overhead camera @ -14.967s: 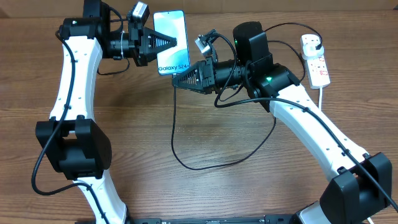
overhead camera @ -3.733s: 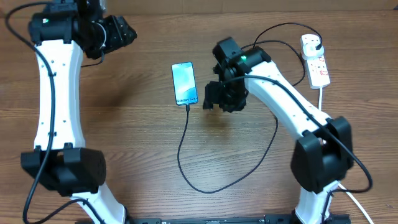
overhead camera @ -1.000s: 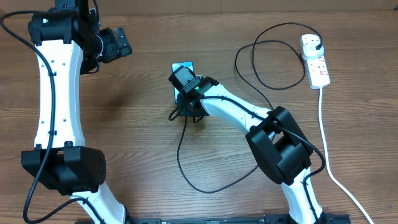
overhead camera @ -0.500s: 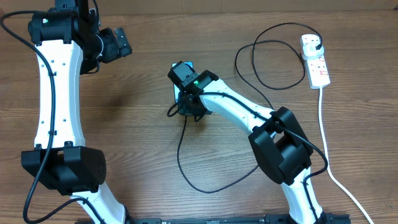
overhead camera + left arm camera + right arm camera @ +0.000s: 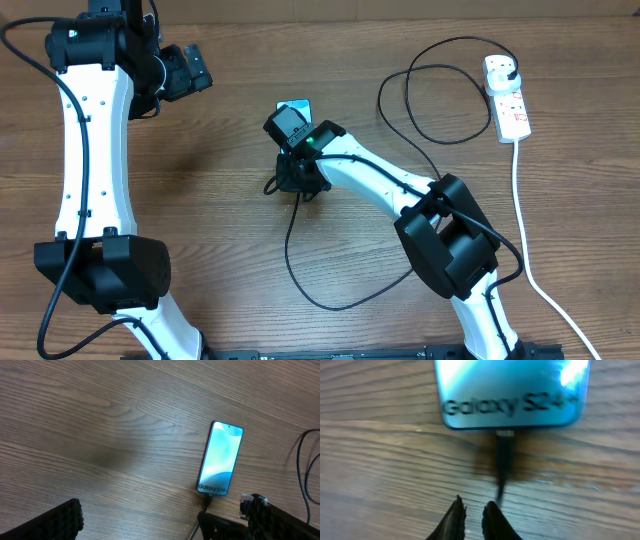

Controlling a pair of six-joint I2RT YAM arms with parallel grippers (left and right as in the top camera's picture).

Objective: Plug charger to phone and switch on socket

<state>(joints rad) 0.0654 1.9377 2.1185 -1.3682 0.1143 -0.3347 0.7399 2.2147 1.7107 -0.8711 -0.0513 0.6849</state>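
Right gripper (image 5: 473,510) points down at the wooden table (image 5: 100,420), its two pointed fingertips barely parted — a slim gap with nothing in it. Just ahead of the tips lies the phone (image 5: 510,390), screen lit, with the charger (image 5: 504,455) connector seated in its near edge. The thin black cable runs back and passes just beside one tip. Well off to the gripper's side, the socket (image 5: 505,95) holds the charger's plug. Left gripper (image 5: 188,70) hangs well away — fingers spread, empty.
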